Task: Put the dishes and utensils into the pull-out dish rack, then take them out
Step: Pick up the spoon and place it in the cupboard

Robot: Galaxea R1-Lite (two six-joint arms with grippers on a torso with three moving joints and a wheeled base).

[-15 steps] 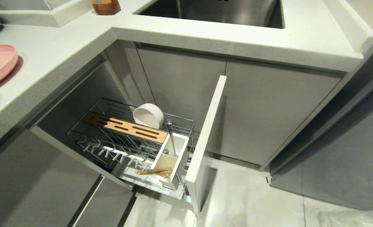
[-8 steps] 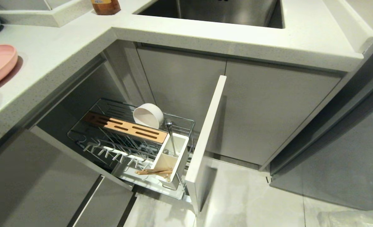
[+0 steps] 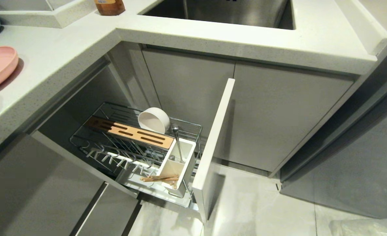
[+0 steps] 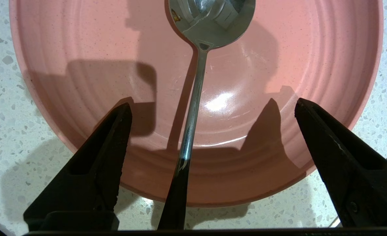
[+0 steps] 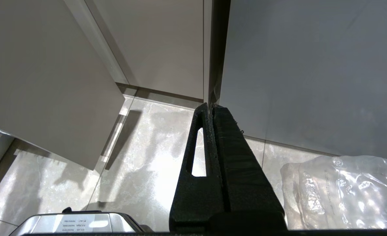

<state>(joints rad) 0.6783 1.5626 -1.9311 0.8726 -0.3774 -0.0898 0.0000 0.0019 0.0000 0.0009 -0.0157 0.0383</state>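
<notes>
- Here, the left hand [image 4: 213, 106] is held wide over the plate [image 4: 82, 65] on the desk [image 4: 3, 98]; a spoon [image 4: 193, 98] lies between its fingers, ungripped.
- The bowl [image 3: 154, 120] and chopsticks [image 3: 159, 178] are seen in the rack [image 3: 193, 127].
- The right hand [image 5: 211, 108] is pressed closed well above the floor [image 5: 141, 157].

Head overlooks rack [image 3: 138, 144]; wrists peer close downward.

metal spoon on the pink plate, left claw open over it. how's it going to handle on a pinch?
Metal spoon looks polished, so probably slippery. Its thin handle lies on the pink plate, rising over the rim, so it may pivot or skid. Likely rigid and light. Left claw straddles it, open.
</notes>
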